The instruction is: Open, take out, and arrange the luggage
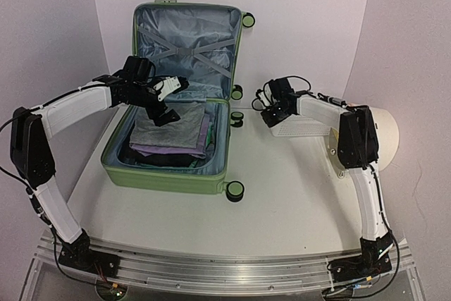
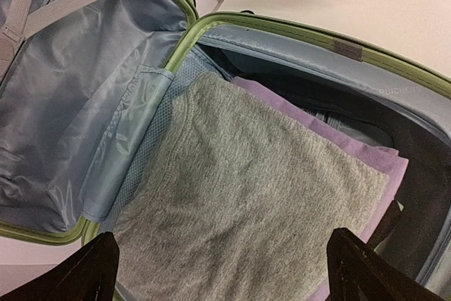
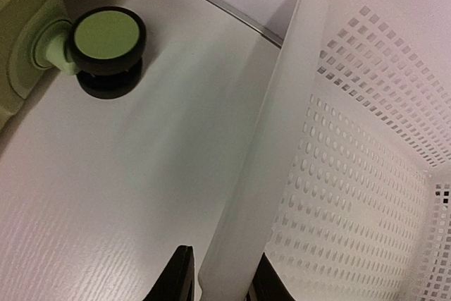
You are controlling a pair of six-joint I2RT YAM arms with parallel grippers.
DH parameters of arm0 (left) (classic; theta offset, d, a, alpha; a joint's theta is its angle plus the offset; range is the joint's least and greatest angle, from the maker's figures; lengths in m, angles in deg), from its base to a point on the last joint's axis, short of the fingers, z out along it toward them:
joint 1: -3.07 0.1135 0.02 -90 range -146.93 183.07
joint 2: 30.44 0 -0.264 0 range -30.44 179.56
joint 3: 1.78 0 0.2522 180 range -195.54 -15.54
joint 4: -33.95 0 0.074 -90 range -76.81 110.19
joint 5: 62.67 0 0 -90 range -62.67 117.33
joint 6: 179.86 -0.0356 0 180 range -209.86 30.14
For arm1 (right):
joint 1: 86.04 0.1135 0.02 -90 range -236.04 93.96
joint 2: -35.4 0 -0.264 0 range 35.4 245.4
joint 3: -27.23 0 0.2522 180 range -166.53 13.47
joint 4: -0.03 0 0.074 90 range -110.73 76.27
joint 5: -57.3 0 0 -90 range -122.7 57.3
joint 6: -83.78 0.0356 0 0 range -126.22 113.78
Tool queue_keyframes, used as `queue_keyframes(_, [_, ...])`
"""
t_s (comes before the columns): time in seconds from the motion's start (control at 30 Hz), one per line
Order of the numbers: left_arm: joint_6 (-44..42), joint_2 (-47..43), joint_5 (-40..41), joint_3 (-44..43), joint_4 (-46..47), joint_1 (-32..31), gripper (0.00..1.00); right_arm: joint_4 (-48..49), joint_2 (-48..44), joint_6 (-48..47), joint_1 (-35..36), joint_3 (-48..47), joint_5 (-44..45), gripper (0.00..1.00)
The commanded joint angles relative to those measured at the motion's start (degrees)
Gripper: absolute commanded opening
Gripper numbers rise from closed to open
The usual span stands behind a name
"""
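**Luggage open, clothes inside**

The luggage [image 1: 197, 54] is laid open on the worktop's left half, with its lid stood up toward the far edge. The left gripper [image 2: 225, 276] is held spread wide above a folded grey top [image 2: 246, 188], which is stacked on a purple one [image 2: 384, 160]. Toward the right edge, the rim of a white mesh basket [image 3: 366, 174] is apparently pinched by the right gripper [image 3: 222, 280].

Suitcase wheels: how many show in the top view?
4 wheels, along the luggage's right side: one at the far lid corner, two beside the hinge, one at the near corner.
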Motion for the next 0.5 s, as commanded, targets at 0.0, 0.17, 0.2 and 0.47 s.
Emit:
queue_keyframes(0.0, [0.11, -1.71, -0.84, -2.46, 1.39, -0.07, 1.0, 3.19, -4.3, 1.22, 3.3, -0.57, -7.39, 0.08])
queue_keyframes(0.17, [0.18, -2.3, -0.99, -1.91, 1.26, -0.11, 1.0, 3.45, -4.82, 7.68, 4.07, -4.1, -5.57, 0.0])
queue_keyframes(0.2, [0.22, -2.49, -1.08, -1.58, 1.06, -0.11, 1.0, 3.52, -5.59, 10.01, 4.54, -4.1, -5.94, 0.0])
queue_keyframes(0.47, [-2.78, -3.32, -4.47, 2.05, -1.64, -0.19, 1.0, 3.85, -10.68, 24.01, 11.79, -0.25, -3.9, 0.0])
